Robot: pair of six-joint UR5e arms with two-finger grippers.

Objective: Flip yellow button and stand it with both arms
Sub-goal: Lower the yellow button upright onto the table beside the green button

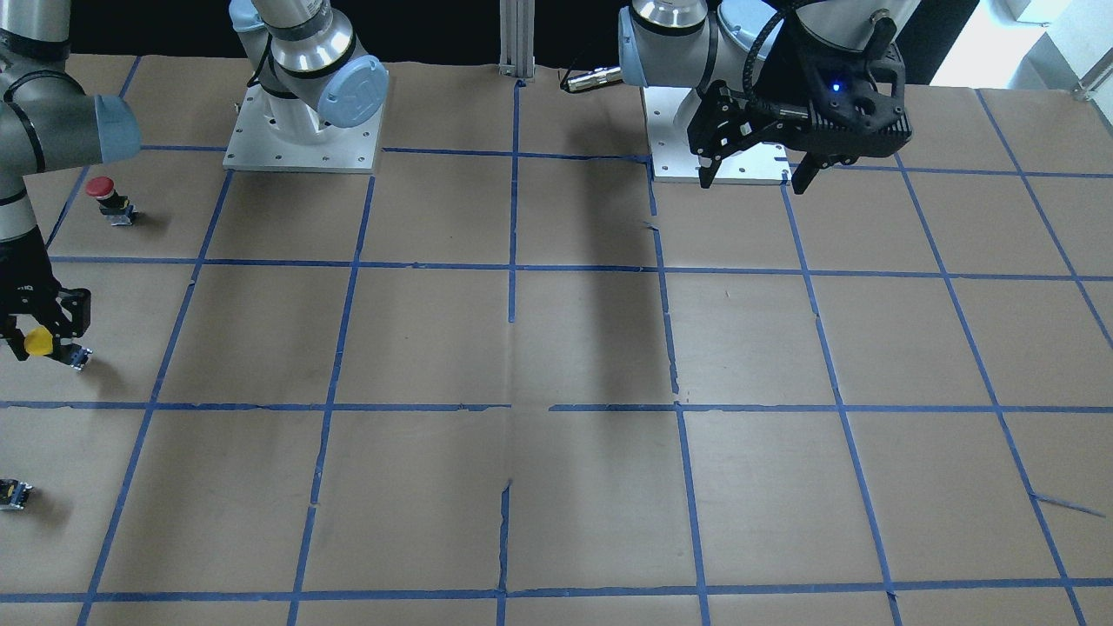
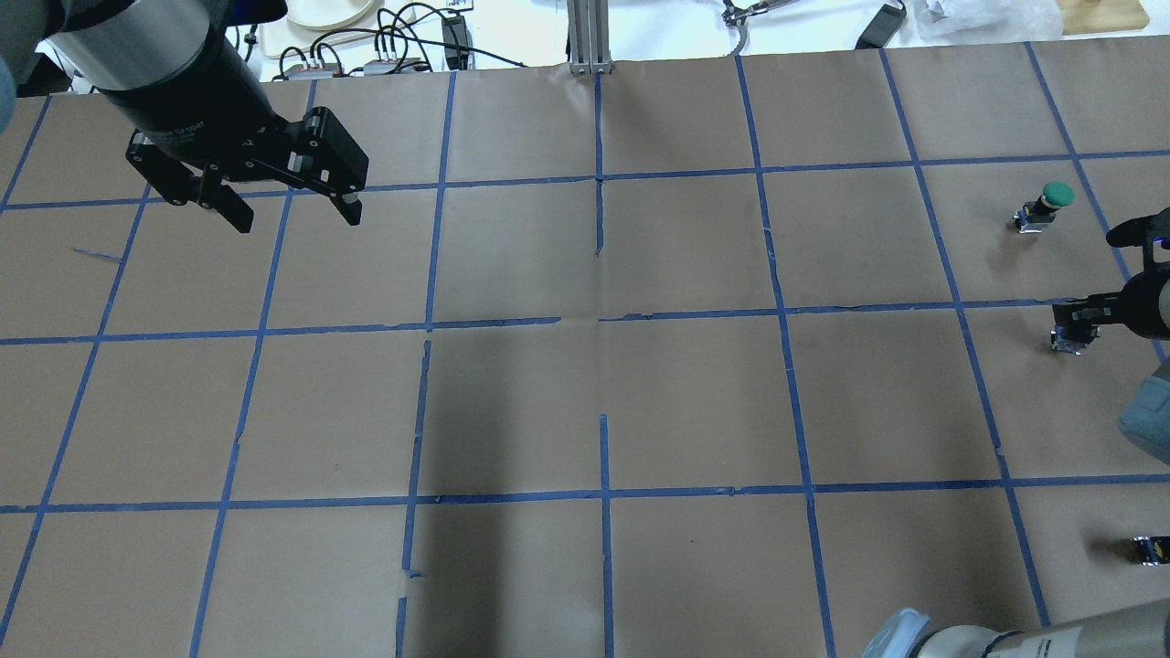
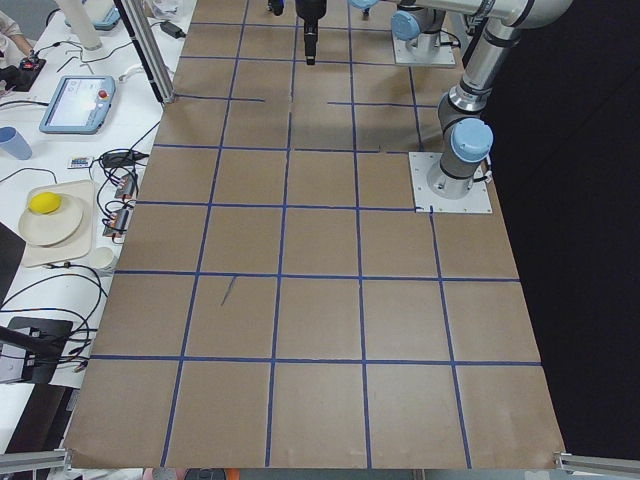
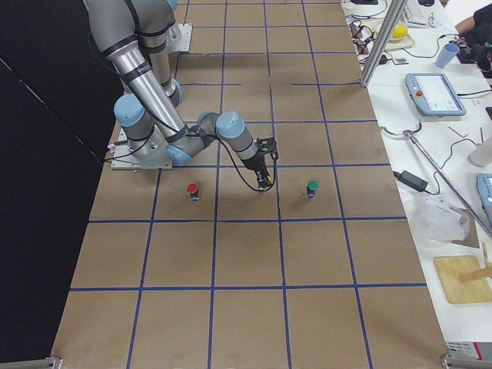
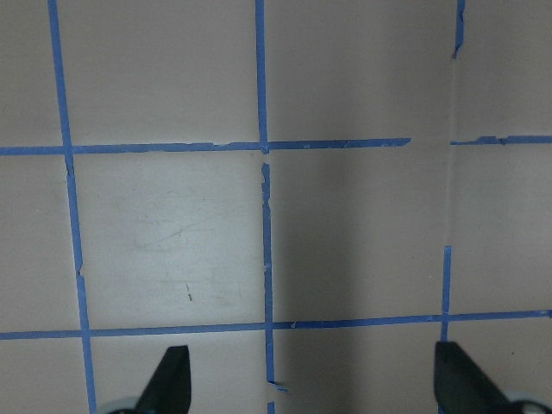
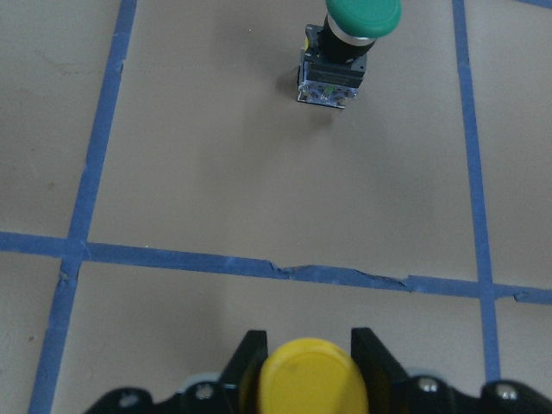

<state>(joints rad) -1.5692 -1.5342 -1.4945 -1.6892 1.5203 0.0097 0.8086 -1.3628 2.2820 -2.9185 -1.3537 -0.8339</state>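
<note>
The yellow button (image 1: 37, 342) has a round yellow cap and a grey blocky body. My right gripper (image 1: 39, 348) is shut on it low over the table at my far right, with the button tilted. I cannot tell whether it touches the table. In the right wrist view the yellow cap (image 6: 312, 381) sits between the fingers (image 6: 244, 358). The overhead view shows only its body (image 2: 1068, 340) under the right gripper (image 2: 1075, 320). My left gripper (image 1: 753, 181) is open, empty and high above the table; it also shows overhead (image 2: 298, 219) and in its wrist view (image 5: 315, 388).
A red-capped button (image 1: 103, 189) stands nearer my base. A green-capped button (image 2: 1051, 196) stands beyond the right gripper, also in the right wrist view (image 6: 349, 43). Brown paper with blue tape lines (image 1: 513, 267) covers the table.
</note>
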